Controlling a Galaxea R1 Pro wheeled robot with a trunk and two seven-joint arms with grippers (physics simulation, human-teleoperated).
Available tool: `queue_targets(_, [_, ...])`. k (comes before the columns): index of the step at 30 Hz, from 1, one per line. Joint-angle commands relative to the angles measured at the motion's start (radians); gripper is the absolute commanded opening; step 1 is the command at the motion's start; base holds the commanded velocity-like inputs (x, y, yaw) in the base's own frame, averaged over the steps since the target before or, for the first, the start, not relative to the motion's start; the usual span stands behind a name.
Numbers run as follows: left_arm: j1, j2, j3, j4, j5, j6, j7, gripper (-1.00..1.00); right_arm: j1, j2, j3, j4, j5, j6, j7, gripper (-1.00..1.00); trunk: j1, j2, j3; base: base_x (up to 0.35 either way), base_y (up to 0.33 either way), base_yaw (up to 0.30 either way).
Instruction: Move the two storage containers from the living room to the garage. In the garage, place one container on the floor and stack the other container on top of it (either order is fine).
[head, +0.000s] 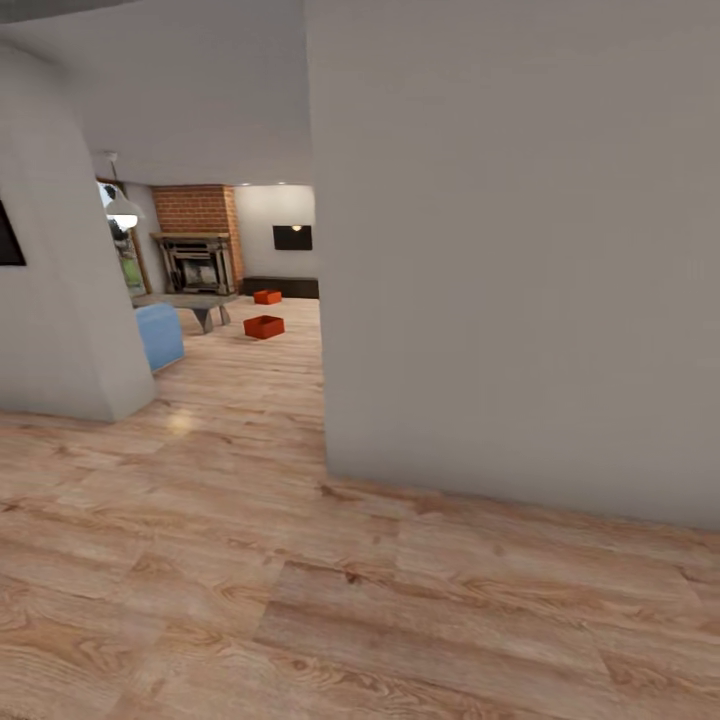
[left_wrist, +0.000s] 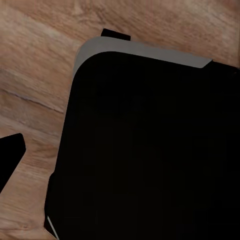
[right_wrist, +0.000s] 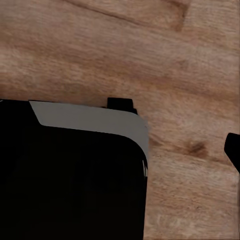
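Through the opening ahead in the head view lies the living room, where two orange-red storage containers rest on the wood-plank floor. The nearer container (head: 264, 327) is beside the coffee table; the farther container (head: 267, 296) sits in front of a low dark cabinet. Both are far off and upright. The left wrist view has one dark fingertip (left_wrist: 10, 155) at the frame edge over wood planks, beside the robot's black base (left_wrist: 150, 150). Another dark fingertip (right_wrist: 233, 150) appears in the right wrist view, next to the same base (right_wrist: 70, 185). I cannot tell how either gripper's jaws stand.
A large pale wall block (head: 520, 250) stands close on the right, its corner edging the passage. A curved white wall (head: 60, 280) bounds the left. Beyond are a blue sofa (head: 160, 335), a coffee table (head: 195, 302), a brick fireplace (head: 197, 240) and a pendant lamp (head: 123, 208).
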Motion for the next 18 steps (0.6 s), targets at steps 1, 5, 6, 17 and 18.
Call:
queue_targets(1, [0.0, 0.0, -0.001, 0.0, 0.005, -0.001, 0.001, 1.0, -0.001, 0.0, 0.003, 0.002, 0.003, -0.004, -0.002, 1.0, 0.001, 0.0, -0.001, 0.322, 0.0, 0.274])
queue_targets(5, [0.0, 0.0, 0.0, 0.0, 0.006, -0.001, 0.001, 1.0, -0.001, 0.0, 0.003, 0.002, 0.003, -0.004, -0.002, 1.0, 0.001, 0.0, -0.001, 0.322, 0.0, 0.274])
queue_targets(6, [0.0, 0.0, 0.0, 0.0, 0.006, -0.001, 0.001, 1.0, -0.001, 0.0, 0.003, 0.002, 0.003, -0.004, -0.002, 1.0, 0.001, 0.0, -0.001, 0.322, 0.0, 0.274])
queue_targets(17, [0.0, 0.0, 0.0, 0.0, 0.006, -0.001, 0.001, 1.0, -0.001, 0.0, 0.003, 0.002, 0.003, -0.005, -0.003, 1.0, 0.001, 0.0, -0.001, 0.322, 0.0, 0.274])
queue_targets(18, [0.0, 0.0, 0.0, 0.0, 0.006, -0.002, 0.001, 1.0, -0.001, 0.0, 0.003, 0.002, 0.003, -0.005, -0.003, 1.0, 0.001, 0.0, -0.001, 0.322, 0.0, 0.274])
